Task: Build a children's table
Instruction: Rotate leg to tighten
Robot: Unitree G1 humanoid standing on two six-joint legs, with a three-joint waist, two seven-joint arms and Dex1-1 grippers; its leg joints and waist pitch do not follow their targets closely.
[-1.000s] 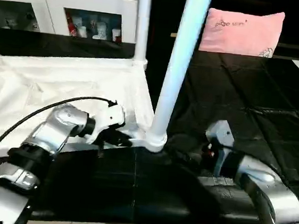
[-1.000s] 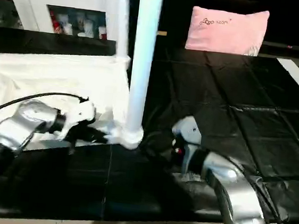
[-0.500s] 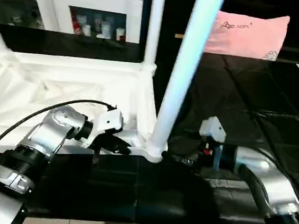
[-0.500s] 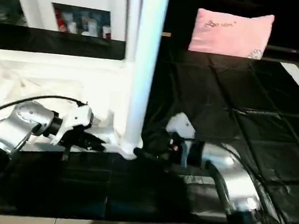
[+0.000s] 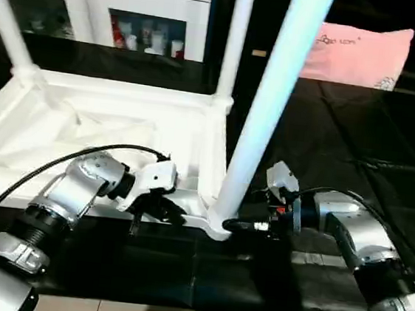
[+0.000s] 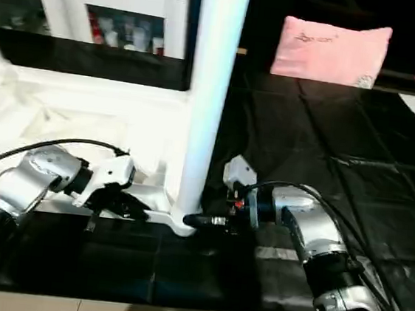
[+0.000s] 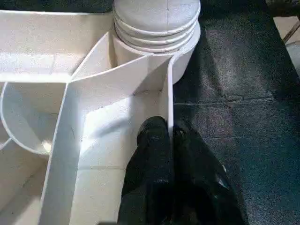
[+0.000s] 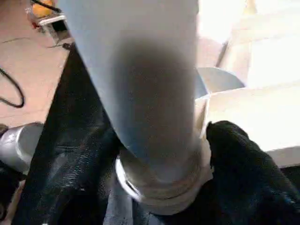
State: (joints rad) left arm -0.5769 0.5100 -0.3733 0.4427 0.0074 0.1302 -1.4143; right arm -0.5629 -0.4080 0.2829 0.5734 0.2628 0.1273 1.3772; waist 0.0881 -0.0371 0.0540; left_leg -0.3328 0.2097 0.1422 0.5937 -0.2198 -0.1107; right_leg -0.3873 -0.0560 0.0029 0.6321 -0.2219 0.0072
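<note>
Upturned on the black mat (image 5: 343, 140), the white plastic children's table (image 5: 121, 128) has its near rim pinched by the left claw (image 5: 163, 209); the right claw (image 5: 239, 224) straddles the near-right leg's (image 5: 269, 102) base.

The upturned children's table (image 5: 106, 126) lies left on the mat (image 5: 357, 141), cabinet (image 5: 96, 10) behind it, pillow (image 5: 364, 46) far right.

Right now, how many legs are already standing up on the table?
3. One at the near corner between the tools, one at the far right corner, one at the far left corner. A fourth may be out of view.
</note>
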